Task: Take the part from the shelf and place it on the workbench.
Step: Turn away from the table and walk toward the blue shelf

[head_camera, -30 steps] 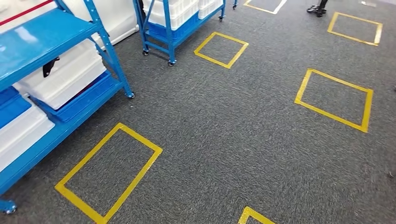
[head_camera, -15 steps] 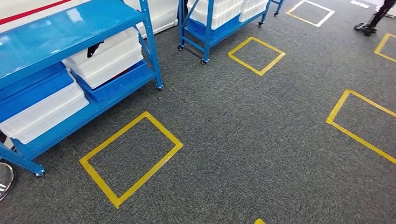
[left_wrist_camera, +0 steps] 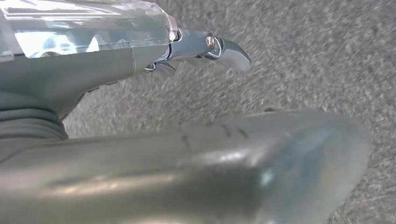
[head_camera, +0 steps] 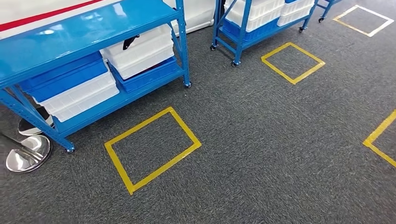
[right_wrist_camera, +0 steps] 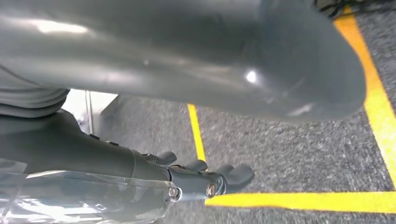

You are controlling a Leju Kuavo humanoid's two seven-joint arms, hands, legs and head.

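Both hands hang empty over the carpet, the left hand [left_wrist_camera: 205, 46] and right hand [right_wrist_camera: 205, 179] with fingers loosely apart, because the dark part [head_camera: 130, 42] lies far ahead, on a white bin [head_camera: 140, 51] in the blue shelf [head_camera: 84, 25].
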